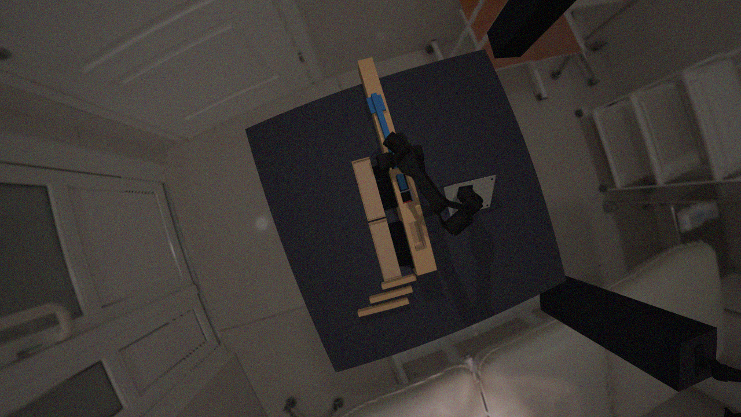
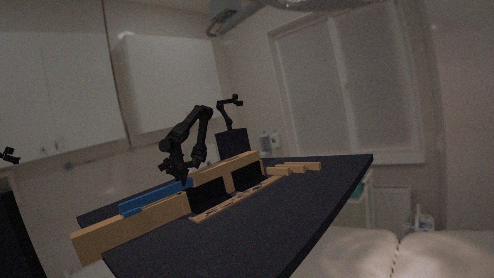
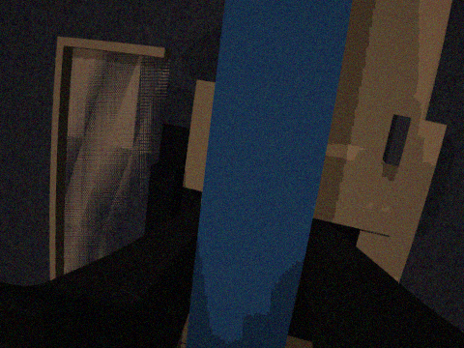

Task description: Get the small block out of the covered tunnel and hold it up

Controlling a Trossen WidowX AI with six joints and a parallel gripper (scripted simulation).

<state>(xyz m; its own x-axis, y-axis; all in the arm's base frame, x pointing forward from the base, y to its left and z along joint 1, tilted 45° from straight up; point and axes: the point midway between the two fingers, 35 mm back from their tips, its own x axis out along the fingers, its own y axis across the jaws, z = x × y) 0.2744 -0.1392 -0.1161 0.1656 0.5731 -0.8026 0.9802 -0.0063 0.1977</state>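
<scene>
As the black two-fingered tool [image 1: 388, 151] [image 2: 183, 183] [image 3: 256, 219] pinches the long, straight blue handle bar [image 1: 381, 120] [image 2: 155, 195] [image 3: 271, 121], a long wood-coloured tunnel housing [image 1: 426, 263] [image 2: 227, 180] [image 3: 382, 198] spans the dark tabletop [image 1: 305, 228] [image 2: 227, 241]. In the exterior view, the bar reaches left from the housing, and three wood-coloured rods [image 1: 383, 307] [image 2: 310, 165] lie at the far right. The small block cannot be made out with certainty; a sliver of red [image 1: 407, 201] shows in the housing's top opening, beyond a blue piece.

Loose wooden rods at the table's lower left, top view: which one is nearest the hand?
The uppermost rod in the top view; it lies right by the long wooden housing's lower end, the other two farther off.
</scene>
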